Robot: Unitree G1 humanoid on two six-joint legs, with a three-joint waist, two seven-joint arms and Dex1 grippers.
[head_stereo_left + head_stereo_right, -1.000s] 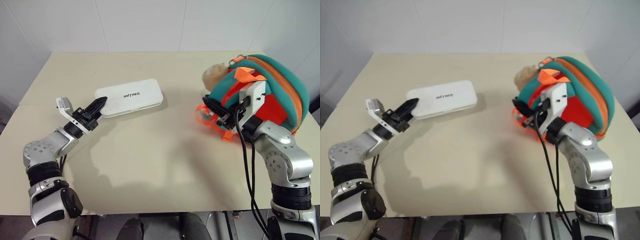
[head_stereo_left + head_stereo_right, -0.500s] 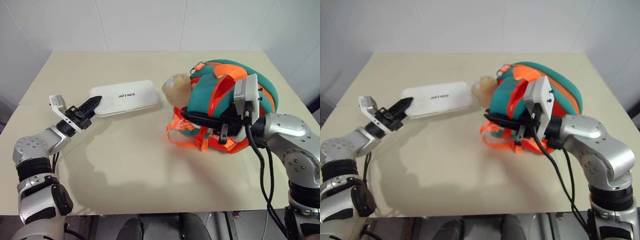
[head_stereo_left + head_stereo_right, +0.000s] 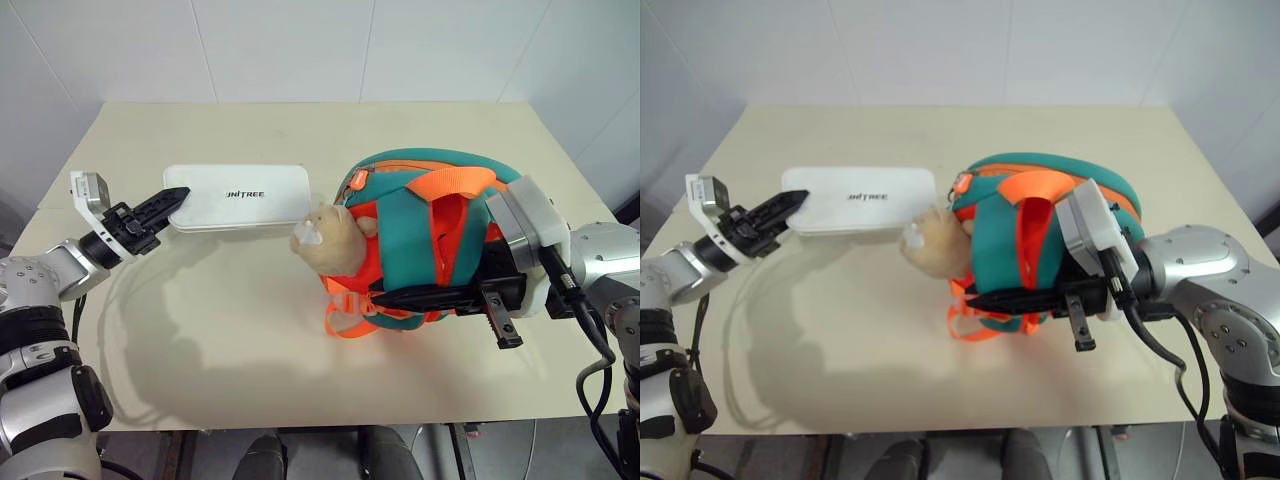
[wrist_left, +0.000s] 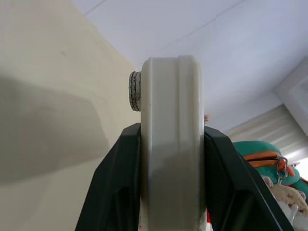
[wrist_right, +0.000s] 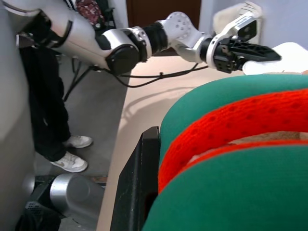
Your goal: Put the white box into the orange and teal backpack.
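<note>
The white box (image 3: 240,197) hangs level just above the table, casting a shadow, with my left gripper (image 3: 170,200) shut on its left end. In the left wrist view black fingers (image 4: 115,192) press both flat faces of the box (image 4: 171,144). The orange and teal backpack (image 3: 430,215) lies at the table's middle right, a tan plush toy (image 3: 330,240) on its left side close to the box's right end. My right gripper (image 3: 395,297) points left along the backpack's front lower edge, shut on it among the orange straps (image 5: 240,130).
The beige table (image 3: 250,350) has free surface in front of and behind the backpack. White walls stand behind and at both sides. A person's legs and shoes (image 5: 72,159) show beside the table's front edge.
My right gripper has pulled the backpack left and nearer, turning it so the plush toy now faces the box. The left gripper has lifted the box and drawn it left.
</note>
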